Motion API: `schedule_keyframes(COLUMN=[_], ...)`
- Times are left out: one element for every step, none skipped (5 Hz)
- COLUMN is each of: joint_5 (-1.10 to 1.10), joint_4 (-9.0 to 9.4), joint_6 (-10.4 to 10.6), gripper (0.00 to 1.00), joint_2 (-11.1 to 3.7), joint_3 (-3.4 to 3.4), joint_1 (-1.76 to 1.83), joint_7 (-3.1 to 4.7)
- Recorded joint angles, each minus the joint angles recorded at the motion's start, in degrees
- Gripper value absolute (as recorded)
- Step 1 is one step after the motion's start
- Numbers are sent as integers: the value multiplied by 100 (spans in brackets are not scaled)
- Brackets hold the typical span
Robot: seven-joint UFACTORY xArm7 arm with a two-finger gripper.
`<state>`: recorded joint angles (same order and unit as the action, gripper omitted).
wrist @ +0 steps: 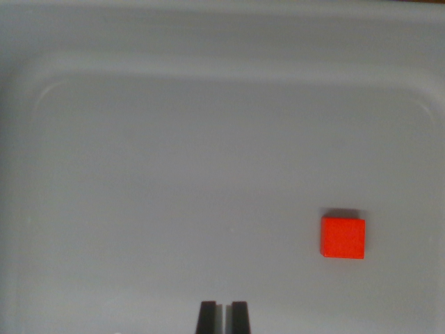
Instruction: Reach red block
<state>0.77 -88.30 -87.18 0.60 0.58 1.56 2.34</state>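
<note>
Red and square, the red block lies flat on the floor of a pale grey tray, at about four o'clock from the centre of the wrist view. Its top face is evenly lit and a thin dark shadow runs along its twelve o'clock edge. Nothing touches the block; bare tray floor surrounds it on all sides.

The tray fills almost the whole picture. Its floor is a smooth, matt grey, bounded by a raised rim whose rounded corners show at about ten o'clock and two o'clock, with a lighter band of the rim running across the twelve o'clock side.

At six o'clock, on the bottom edge of the view, the gripper shows only as two dark fingertips, upright and parallel, cut off by the frame. They stand very close together, with just a narrow light slit between them, so the hand is narrow, all but closed, and it grips nothing. From the fingertips the block sits towards two o'clock, well apart from them, off to the wrist view's right, with open tray floor between the two. The fingertips' height above the tray cannot be told from this single view.
</note>
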Motion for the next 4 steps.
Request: schedule_keyframes(joint_5=[0,0,0,0], joint_4=[0,70,70,159], joint_6=[0,108,108,245], gripper=[0,0,0,0], joint_2=[0,-43,-43,-97], joint_3=[0,15,15,34], joint_1=[0,-17,-17,-39], joint_7=[0,5,5,12])
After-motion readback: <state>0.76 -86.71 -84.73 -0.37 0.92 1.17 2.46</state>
